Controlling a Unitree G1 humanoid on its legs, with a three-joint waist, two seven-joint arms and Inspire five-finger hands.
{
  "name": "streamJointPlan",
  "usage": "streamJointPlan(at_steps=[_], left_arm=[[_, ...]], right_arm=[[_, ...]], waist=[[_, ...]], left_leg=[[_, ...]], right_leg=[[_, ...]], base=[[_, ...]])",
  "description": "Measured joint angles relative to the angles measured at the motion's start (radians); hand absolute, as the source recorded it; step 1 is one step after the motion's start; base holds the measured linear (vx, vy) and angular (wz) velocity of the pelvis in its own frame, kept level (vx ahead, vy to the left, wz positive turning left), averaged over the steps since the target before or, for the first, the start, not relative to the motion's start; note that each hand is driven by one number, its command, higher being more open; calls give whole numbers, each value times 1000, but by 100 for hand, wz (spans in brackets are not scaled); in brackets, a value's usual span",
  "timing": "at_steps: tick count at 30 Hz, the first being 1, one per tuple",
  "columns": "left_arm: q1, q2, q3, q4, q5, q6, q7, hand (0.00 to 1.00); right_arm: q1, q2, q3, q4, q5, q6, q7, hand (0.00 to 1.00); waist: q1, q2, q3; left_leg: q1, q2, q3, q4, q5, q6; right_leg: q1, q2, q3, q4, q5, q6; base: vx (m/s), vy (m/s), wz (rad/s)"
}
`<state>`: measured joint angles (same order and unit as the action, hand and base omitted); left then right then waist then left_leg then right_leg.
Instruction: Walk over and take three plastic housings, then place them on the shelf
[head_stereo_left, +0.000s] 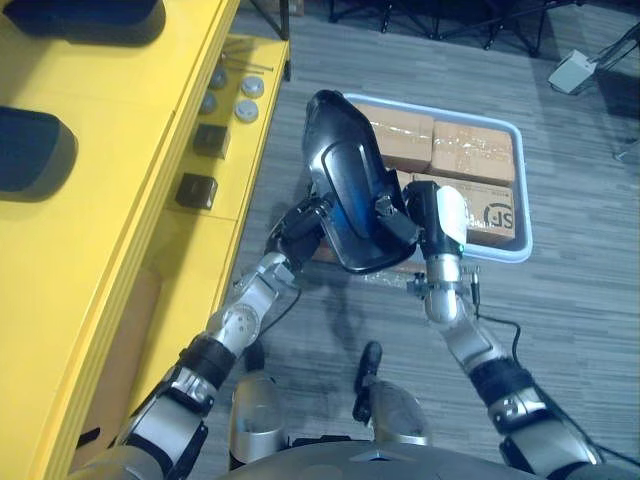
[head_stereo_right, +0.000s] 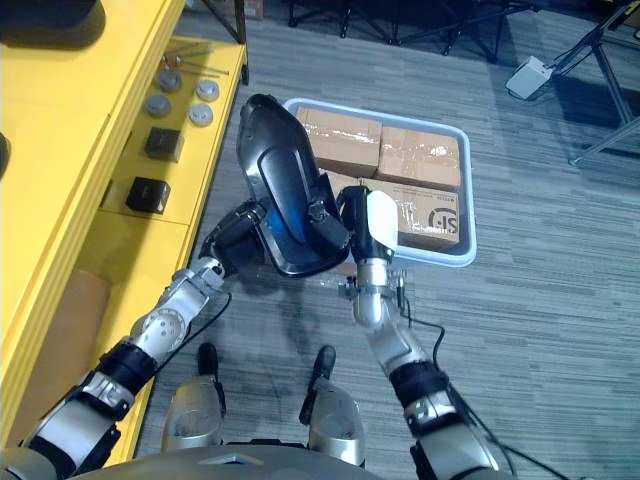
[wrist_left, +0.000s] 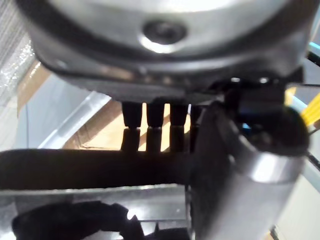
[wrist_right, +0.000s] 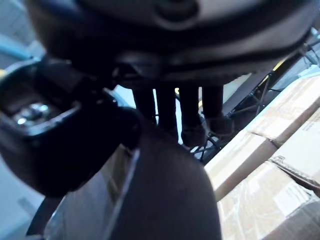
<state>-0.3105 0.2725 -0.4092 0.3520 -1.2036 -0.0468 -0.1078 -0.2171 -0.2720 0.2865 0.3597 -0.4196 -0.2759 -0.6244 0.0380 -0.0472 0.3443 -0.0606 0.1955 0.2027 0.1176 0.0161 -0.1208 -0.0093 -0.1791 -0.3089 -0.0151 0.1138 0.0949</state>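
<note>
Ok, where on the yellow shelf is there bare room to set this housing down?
Top board of the shelf: bare yellow between the nearer dark housing and the front edge. Lower ledge: bare on the near side of the two black blocks; crowded beyond them, with the round grey pieces.

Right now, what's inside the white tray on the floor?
Brown cardboard boxes lie in the tray. The black housing, held by the left hand and right hand, hides the tray's near-left corner.
</note>
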Motion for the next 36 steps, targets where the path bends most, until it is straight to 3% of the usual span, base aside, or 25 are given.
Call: streamJointPlan(at_steps=[2, 9, 10, 17, 19, 28, 36], left_arm=[[55, -1, 2, -36, -5, 0, -2, 0], [159, -25, 6, -84, 43, -25, 2, 0], [171, -38, 7, -85, 75, -34, 11, 0], [247, -82, 51, -174, 349, -77, 90, 0], [268, -82, 70, -249, 523, -87, 153, 0], [366, -126, 121, -383, 980, -214, 294, 0], [411, -124, 118, -297, 1097, -217, 366, 0]], right_arm=[[50, 12, 5, -20, 13, -21, -7, 0], [118, 16, 49, -24, 44, -44, -20, 0], [127, 15, 50, -23, 44, -44, -22, 100], [169, 52, 80, -22, 175, -47, -45, 100], [183, 53, 86, -24, 216, -64, -38, 100], [287, 59, 70, -91, 320, -67, -3, 100], [379, 84, 14, -88, 328, -67, 11, 100]], waist=[[-11, 14, -40], [-12, 29, -76], [-12, 32, -79], [-10, 34, -119], [-9, 33, -123], [-9, 40, -181], [-26, 40, -191]], left_leg=[[4, -1, 1, 0, -6, 0], [35, -8, -1, -4, -16, 1], [35, -12, -4, -4, -17, 3], [35, -18, -14, -4, -18, -3], [36, -19, -15, -3, -18, -3], [44, -21, -14, -15, -24, -2], [52, -22, -5, -24, -29, -6]], right_leg=[[3, -2, 0, 0, -5, 1], [34, -8, -4, -2, -12, 9], [37, -12, -6, -2, -12, 11], [49, -15, -16, -14, -12, 13], [55, -15, -18, -24, -9, 17], [57, -15, -19, -28, -9, 16], [59, -15, -8, -40, -13, 11]], base=[[48, 16, -2], [11, 7, 2], [13, 20, 7], [9, 9, 4], [0, 0, 0], [-2, 1, -1], [-1, 7, -4]])
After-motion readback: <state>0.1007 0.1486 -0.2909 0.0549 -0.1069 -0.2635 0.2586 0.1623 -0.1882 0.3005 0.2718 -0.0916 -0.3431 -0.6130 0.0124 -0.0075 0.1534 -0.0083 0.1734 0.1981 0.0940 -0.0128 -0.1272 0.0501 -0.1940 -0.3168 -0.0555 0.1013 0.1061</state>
